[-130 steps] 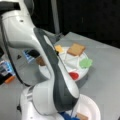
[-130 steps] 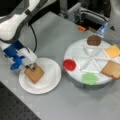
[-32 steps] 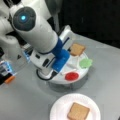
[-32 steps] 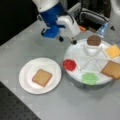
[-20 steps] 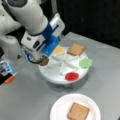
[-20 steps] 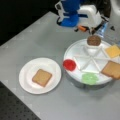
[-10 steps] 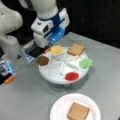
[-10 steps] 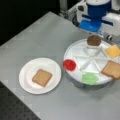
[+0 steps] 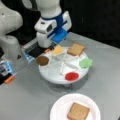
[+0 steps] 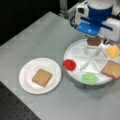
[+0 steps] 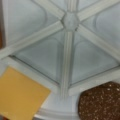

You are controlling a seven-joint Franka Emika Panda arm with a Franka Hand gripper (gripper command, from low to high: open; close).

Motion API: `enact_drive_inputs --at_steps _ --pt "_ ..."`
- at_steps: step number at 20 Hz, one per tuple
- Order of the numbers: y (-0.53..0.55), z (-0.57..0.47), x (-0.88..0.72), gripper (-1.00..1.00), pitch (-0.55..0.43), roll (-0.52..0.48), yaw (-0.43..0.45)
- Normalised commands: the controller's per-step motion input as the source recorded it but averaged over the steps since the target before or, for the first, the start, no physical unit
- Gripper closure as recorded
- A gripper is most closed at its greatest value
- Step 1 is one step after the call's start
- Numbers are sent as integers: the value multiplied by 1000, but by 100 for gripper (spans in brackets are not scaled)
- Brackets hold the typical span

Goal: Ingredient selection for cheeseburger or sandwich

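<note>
You're hovering the tool (image 10: 93, 33) over the back rim of the divided tray (image 10: 75, 51) on the desk (image 10: 37, 37); its fingers are apart. One toast square (image 10: 41, 77) is already lying flat on the white plate (image 10: 26, 72), corners pointing diagonally, well away from the tool. The patty (image 10: 94, 41) is sitting off to one side of the tool, cheese (image 11: 21, 96) just beside it. It's round, so no long axis to match; I'd just center over it and avoid the divider ribs.
</note>
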Motion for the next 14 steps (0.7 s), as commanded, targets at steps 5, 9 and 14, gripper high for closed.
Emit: enact_drive_inputs --at_steps 5,9,14 --pt "66 -252 148 -100 7 -105 51" --pt "-22 -199 -44 -100 66 -139 64" --pt "-69 -239 -226 -100 -49 -152 84"
